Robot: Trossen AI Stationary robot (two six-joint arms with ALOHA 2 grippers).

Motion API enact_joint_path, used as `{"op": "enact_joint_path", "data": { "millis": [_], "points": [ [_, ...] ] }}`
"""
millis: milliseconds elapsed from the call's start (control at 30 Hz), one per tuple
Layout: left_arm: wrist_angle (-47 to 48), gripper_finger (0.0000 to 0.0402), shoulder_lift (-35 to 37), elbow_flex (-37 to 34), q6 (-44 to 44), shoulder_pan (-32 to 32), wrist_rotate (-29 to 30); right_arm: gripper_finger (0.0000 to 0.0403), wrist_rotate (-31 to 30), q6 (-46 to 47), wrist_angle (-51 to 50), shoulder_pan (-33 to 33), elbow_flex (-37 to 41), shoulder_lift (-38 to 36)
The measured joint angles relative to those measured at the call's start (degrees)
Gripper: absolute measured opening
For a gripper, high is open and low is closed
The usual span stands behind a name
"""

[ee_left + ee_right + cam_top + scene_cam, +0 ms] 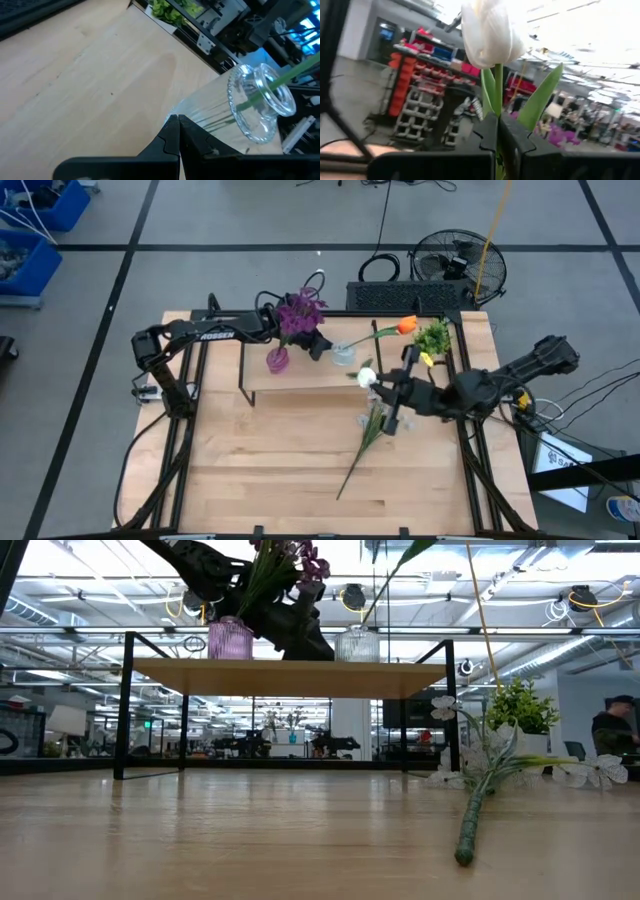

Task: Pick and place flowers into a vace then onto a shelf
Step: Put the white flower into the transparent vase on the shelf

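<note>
On the wooden counter (280, 470) the shelf (300, 385) already carries a pink vase (277, 361) with the purple flowers (299, 311) and a clear vase (343, 355) with the orange tulip (405, 325). The left gripper (177, 131), fingers clenched on nothing, sits beside the clear vase; the right gripper (496, 135) grasps the white bud (489, 30) just off the shelf's front right corner. The pale spray (365, 438) lies unplaced mid-counter, with open room toward the front edge.

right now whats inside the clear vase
One green stem, the orange tulip's, stands in the clear vase on the shelf. Its bottom is hidden behind the ribbed glass.
</note>
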State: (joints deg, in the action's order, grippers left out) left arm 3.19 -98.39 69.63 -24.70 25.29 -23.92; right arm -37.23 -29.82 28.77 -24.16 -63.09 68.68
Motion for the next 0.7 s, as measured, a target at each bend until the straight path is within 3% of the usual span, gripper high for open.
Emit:
{"op": "enact_joint_path", "data": {
  "millis": [267,700],
  "points": [
    [-0.4,0.0000,0.1,0.0,-1.0,-1.1,2.2,0.0000,-0.2,-2.6,3.2,6.3,0.0,3.5],
    [1.6,0.0000,11.5,0.0,2.5,0.8,17.2,0.0000,-0.1,-2.8,2.6,12.7,-0.1,6.0]
  ]
}}
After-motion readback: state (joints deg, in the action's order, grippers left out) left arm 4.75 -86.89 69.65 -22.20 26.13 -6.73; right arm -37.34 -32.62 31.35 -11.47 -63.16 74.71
